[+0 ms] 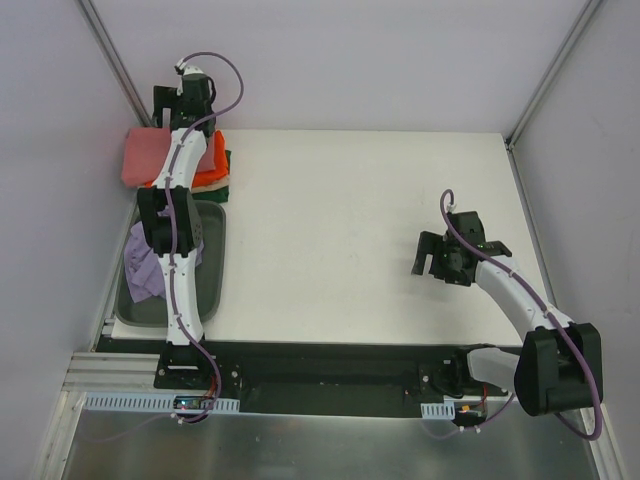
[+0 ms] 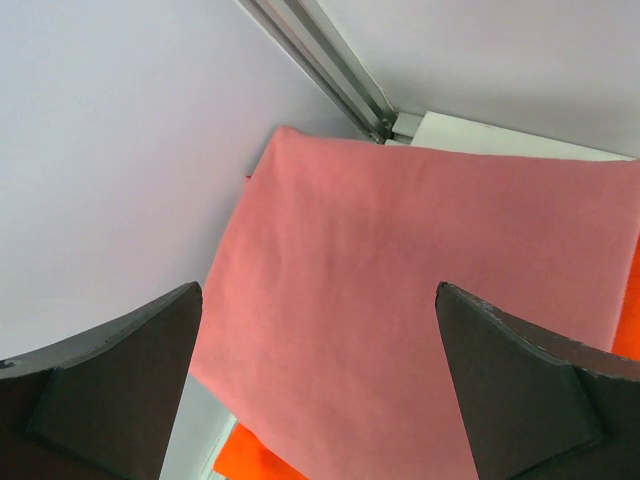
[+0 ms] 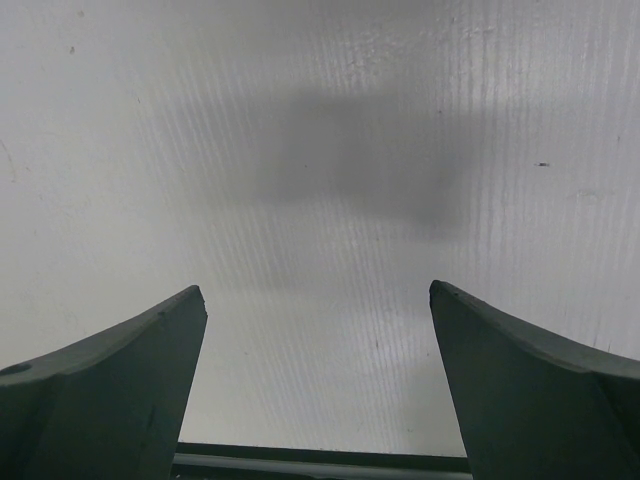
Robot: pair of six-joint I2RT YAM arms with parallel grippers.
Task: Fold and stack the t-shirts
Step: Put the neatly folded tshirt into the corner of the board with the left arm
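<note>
A folded dusty rose-red t-shirt [image 1: 145, 158] lies on top of a stack at the table's far left corner. A bright orange shirt [image 1: 208, 168] and a dark green one [image 1: 226, 178] stick out beneath it. A lavender shirt [image 1: 146, 262] lies crumpled in the grey bin [image 1: 212, 262]. A beige shirt shows in the stack. My left gripper [image 1: 178, 108] is open and empty, hovering above the rose-red shirt [image 2: 420, 300], with orange cloth [image 2: 262, 460] at its edge; its jaws [image 2: 318, 292] stand wide apart. My right gripper [image 1: 432, 262] is open and empty over the bare table [image 3: 320, 150].
The white table [image 1: 350, 230] spreads between the arms. Enclosure walls and a metal corner post [image 2: 330, 75] stand close behind the stack. The left arm [image 1: 172, 250] reaches over the bin.
</note>
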